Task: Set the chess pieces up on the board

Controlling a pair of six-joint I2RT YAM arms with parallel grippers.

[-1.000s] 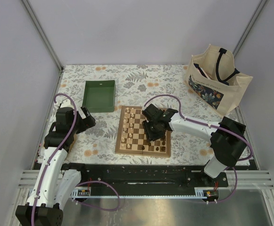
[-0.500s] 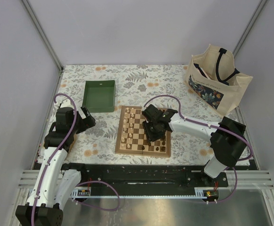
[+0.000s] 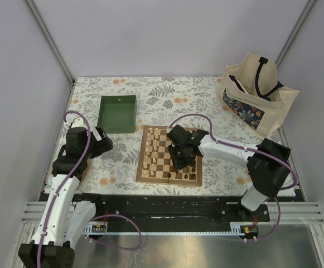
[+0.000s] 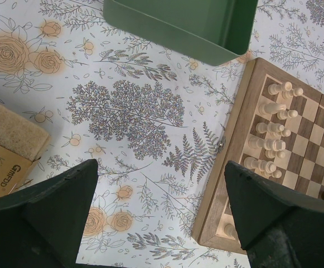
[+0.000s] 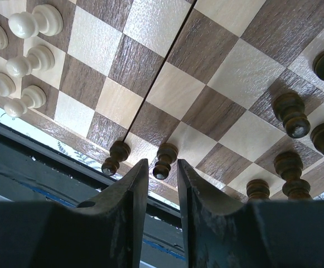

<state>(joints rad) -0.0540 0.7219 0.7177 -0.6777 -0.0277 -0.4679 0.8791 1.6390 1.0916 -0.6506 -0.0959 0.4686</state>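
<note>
Dark pawn (image 5: 166, 153) beside the board's (image 5: 228, 72) fold seam (image 5: 149, 87) stands between the right gripper's (image 5: 162, 163) narrowed jaws, though I cannot tell if they pinch it; left gripper (image 4: 160, 167) gapes wide above the cloth (image 4: 128, 111).

Our left arm (image 3: 61, 190) stands folded upright at its own side, the wrist bent forward and low. The left gripper (image 3: 103, 139) points down and ahead, and its two fingers (image 4: 50, 212) are spread wide apart with nothing between them. Our right arm (image 3: 228, 149) is stretched out flat, forward and toward the left, the wrist turned down. The right gripper (image 5: 162, 167) hangs low; its fingers (image 5: 117, 212) leave only a narrow gap. Whether they press on anything we cannot tell.
</note>
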